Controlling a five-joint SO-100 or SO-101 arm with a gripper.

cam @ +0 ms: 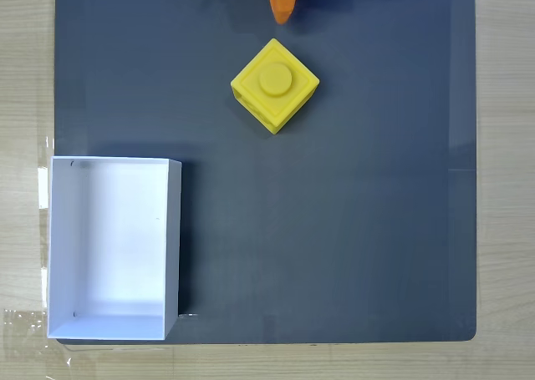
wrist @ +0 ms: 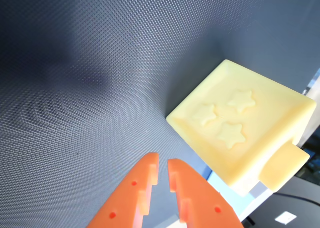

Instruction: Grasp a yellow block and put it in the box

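Fixed view: one orange plastic tip of the fingers (cam: pixel 282 12) enters from the top edge, pointing down the picture. Its spread cannot be told from here. It holds nothing and stops just short of the bright yellow plastic cube with a round raised stud (cam: pixel 275 83). The cube sits on the dark grey mat (cam: pixel 351 230) in the upper middle, stud face up, turned so that its corners point up, down, left and right in the picture; no long axis. The white thin-walled rectangular box without lid (cam: pixel 113 248) stands at the mat's lower left corner, long side running up and down the picture, well apart from the cube. Pale wood tabletop (cam: pixel 506 146) frames the mat.

Wrist view: two orange fingers (wrist: pixel 163 160) rise from the bottom edge, tips nearly pressed together with a thin slit between them, nothing pinched. The yellow cube (wrist: pixel 240 123) lies just right of the tips, not touching; the face towards the camera carries three raised stars, and the stud juts out at lower right.
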